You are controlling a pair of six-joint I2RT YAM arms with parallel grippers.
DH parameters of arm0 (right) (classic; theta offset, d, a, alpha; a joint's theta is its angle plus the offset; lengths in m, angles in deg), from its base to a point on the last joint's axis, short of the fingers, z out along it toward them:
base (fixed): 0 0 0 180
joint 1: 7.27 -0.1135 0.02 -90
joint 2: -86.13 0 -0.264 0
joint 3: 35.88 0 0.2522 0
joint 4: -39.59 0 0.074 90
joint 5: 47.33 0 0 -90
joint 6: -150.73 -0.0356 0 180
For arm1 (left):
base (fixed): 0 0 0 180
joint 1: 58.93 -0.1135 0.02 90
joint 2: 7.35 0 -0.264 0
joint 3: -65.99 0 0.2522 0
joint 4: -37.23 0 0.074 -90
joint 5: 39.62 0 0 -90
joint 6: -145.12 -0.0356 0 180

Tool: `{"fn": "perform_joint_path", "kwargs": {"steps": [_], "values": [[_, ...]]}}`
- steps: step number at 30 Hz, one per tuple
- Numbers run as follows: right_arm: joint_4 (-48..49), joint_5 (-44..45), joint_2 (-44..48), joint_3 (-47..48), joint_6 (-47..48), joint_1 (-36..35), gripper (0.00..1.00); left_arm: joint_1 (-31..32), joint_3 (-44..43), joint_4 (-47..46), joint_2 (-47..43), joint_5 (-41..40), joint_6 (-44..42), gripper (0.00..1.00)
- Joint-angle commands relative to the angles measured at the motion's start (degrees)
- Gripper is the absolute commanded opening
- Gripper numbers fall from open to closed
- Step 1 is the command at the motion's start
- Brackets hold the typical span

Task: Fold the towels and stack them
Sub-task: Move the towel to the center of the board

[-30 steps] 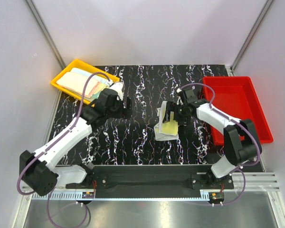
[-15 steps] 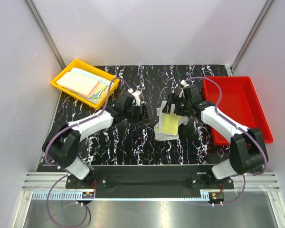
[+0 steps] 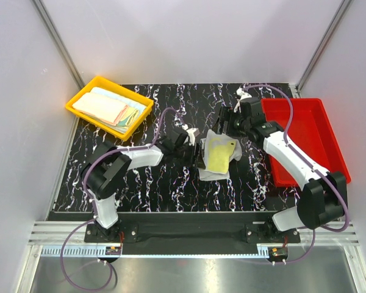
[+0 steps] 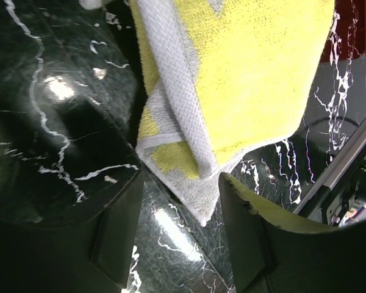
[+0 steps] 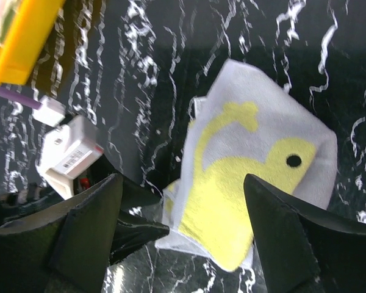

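One towel (image 3: 218, 155), grey-white with a yellow duck pattern, lies loosely folded at the middle of the black marbled table. My left gripper (image 3: 194, 146) sits low at its left edge, and in the left wrist view the towel (image 4: 244, 79) pokes a grey corner into the gap of the open left gripper (image 4: 180, 229) without being pinched. My right gripper (image 3: 227, 122) hovers open over the towel's far edge. In the right wrist view the towel (image 5: 244, 183) lies below the wide-open right gripper (image 5: 183, 207). Several folded towels (image 3: 107, 107) rest stacked in the yellow tray.
The yellow tray (image 3: 82, 93) stands at the far left corner of the table. A red tray (image 3: 302, 137) with nothing in it lies along the right side. Grey walls close in the table on three sides.
My left arm has swung from beside the yellow tray across to the towel's left edge, and its jaws have narrowed. My right gripper has drawn back from over the towel toward its far edge.
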Motion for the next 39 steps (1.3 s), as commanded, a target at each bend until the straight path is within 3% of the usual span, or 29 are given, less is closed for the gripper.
{"fn": "perform_joint_path", "kwargs": {"steps": [1, 8, 14, 17, 19, 23, 25, 30, 32, 35, 39], "values": [[-2.1, 1.9, 1.1, -1.4, 0.5, 0.2, 0.86, 1.0, -3.3, -5.4, 1.2, 2.1, 0.4, 0.57], [-4.0, 1.8, 0.9, -1.4, 0.5, 0.2, 0.86, 1.1, -5.0, -5.1, 3.6, 3.1, -0.3, 0.56], [-3.8, 2.5, 1.3, -2.0, 0.6, 0.2, 0.86, 1.5, -5.5, -5.7, 4.9, 4.5, 0.3, 0.47], [-3.4, 2.5, 0.7, -2.5, 0.3, 0.2, 0.86, 1.9, -5.8, -6.1, 5.4, 4.9, 0.5, 0.39], [-3.5, 2.3, 0.5, -2.5, 0.1, 0.2, 0.85, 2.0, -6.0, -6.4, 5.6, 5.4, 0.8, 0.22], [-4.1, 2.1, 0.3, -1.8, 0.4, 0.5, 0.82, 2.1, -6.9, -4.4, 4.2, 7.2, 1.0, 0.00], [-4.8, 1.0, -0.2, -0.3, 1.0, 0.9, 0.79, 2.1, -7.0, -2.6, 1.2, 7.5, -0.1, 0.00], [-7.7, -5.4, -5.9, 5.4, 5.0, 2.6, 0.70, 1.5, -8.3, 12.6, -6.3, 2.4, -6.0, 0.00], [-8.2, -7.1, -9.6, 8.8, 6.2, 2.7, 0.66, 0.8, -7.1, 17.0, -7.8, 0.8, -7.7, 0.04], [-8.3, -11.8, -15.9, 14.0, 9.5, 2.8, 0.61, -1.8, -4.0, 19.2, -9.1, 0.8, -9.4, 0.07], [-9.0, -16.9, -25.6, 21.4, 14.0, 2.8, 0.52, -6.2, -2.8, 21.1, -7.8, 0.5, -9.5, 0.02]]}}
